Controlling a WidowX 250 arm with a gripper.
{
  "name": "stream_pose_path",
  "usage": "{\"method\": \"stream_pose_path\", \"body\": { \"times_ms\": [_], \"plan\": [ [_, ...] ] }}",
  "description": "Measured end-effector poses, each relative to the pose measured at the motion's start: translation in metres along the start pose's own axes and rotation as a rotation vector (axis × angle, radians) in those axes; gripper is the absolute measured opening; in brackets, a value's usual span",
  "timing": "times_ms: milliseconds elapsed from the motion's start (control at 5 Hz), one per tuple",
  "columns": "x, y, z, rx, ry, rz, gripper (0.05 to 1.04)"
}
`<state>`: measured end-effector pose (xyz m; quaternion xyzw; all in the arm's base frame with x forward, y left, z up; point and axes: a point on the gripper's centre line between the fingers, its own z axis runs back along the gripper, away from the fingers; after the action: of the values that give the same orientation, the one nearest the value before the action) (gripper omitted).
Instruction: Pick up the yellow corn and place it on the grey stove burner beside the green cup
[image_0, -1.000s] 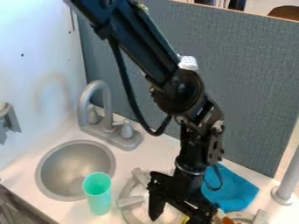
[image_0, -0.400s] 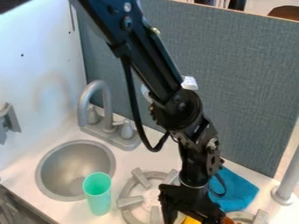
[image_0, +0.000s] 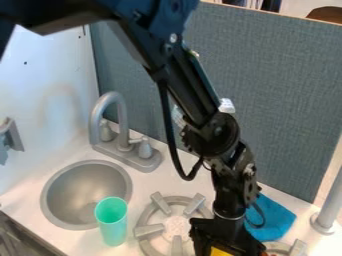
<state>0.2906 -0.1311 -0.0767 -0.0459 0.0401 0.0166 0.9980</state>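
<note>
**Claw at the yellow thing**

Clockwise places from the claw: sink at ten o'clock; burner near, at nine; blue cloth at two; green cup farther out at nine; yellow thing, partly hidden, at six. Claw spread or closed: spread.

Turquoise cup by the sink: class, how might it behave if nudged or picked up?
The turquoise cup might tip if pushed near its rim, since it stands upright and is taller than it is wide. Once on its side, it would probably roll on its round wall. Its plastic-like look suggests it is light and fairly stiff.
</note>
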Motion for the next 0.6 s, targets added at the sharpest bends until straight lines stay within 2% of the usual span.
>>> {"method": "stream_pose_path", "body": {
  "times_ms": [400,600],
  "plan": [
    [0.008,0.014,-0.015,0.129,0.040,0.102,1.001],
    [0.008,0.012,-0.026,0.165,0.071,0.098,0.969]
  ]
}}
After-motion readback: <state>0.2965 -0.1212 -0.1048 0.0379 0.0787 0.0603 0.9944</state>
